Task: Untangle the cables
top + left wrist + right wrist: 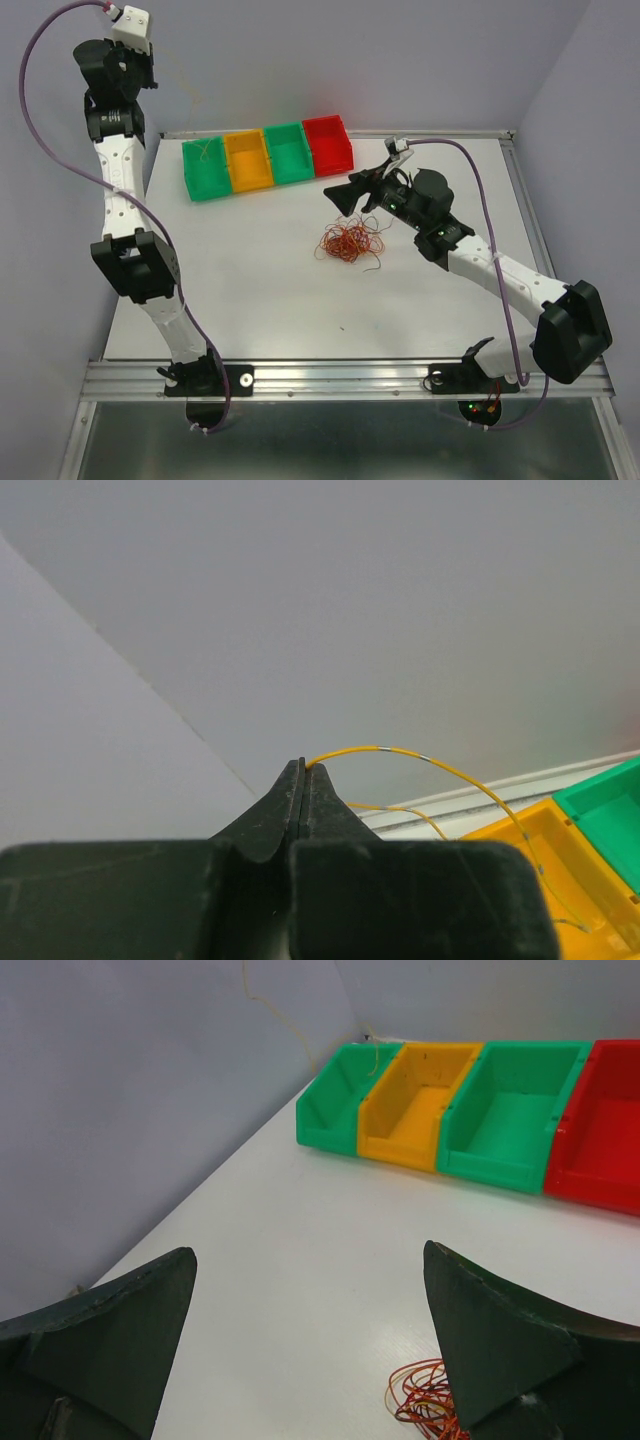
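Black fingers (265, 820) of the left gripper (303, 768) fill the bottom of the left wrist view, pressed flat together with their tips pinching one end of a single yellow wire (400, 750). From the pinch the strand arcs to the right and drops toward the lower right corner of the frame, crossing over the yellow bin (560, 865), with grey wall behind it. In the top view that arm reaches high in the upper left of the frame, beyond the table's left rear corner and well apart from the other wires. The right gripper (308, 1255) hangs with its two dark fingers spread wide and holding nothing, the white table (300, 1190) showing in the gap. Just beside its right finger, at the bottom edge of the right wrist view, lies the tangle of cables (425, 1400), a heap of red, orange and yellow loops. In the top view the heap sits on the table near the middle of the frame, just below the gripper; the two do not touch. Four bins stand in a touching row at the rear of the table, upper centre of the top view: left green bin (205, 170), the yellow one, second green bin (288, 152) and red bin (328, 145). A thin strand trails down the wall in the upper left of the right wrist view to the rim of the left green bin
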`<state>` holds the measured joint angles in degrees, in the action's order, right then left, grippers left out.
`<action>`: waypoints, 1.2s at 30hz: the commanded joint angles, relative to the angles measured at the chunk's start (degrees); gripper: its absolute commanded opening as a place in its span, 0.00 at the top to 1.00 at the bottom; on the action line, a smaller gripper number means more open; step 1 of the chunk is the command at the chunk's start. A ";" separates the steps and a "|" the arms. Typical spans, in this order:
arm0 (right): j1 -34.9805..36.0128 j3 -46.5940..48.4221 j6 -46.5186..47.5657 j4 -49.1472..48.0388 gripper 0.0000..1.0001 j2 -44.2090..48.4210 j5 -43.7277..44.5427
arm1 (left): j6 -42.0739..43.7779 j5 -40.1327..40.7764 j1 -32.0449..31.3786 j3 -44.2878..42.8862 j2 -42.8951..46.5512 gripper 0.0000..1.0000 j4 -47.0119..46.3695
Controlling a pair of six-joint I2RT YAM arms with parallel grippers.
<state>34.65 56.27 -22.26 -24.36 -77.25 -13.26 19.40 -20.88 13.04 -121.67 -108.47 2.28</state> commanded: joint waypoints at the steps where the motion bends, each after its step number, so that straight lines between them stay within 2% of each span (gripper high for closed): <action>1: 0.68 0.77 0.55 -0.87 0.00 1.40 0.60 | 0.64 0.76 1.46 -3.05 1.24 1.00 -4.04; 18: 0.59 0.68 0.46 -0.78 0.00 1.67 0.60 | 1.61 0.49 3.31 1.69 1.42 1.00 -6.68; 36: 0.59 0.68 0.29 -0.78 0.00 1.32 0.51 | 3.54 1.63 3.40 3.36 -6.67 1.00 -8.79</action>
<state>34.65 56.27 -22.26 -23.97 -77.25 -13.28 21.39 -20.29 15.92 -119.15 -116.53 -3.11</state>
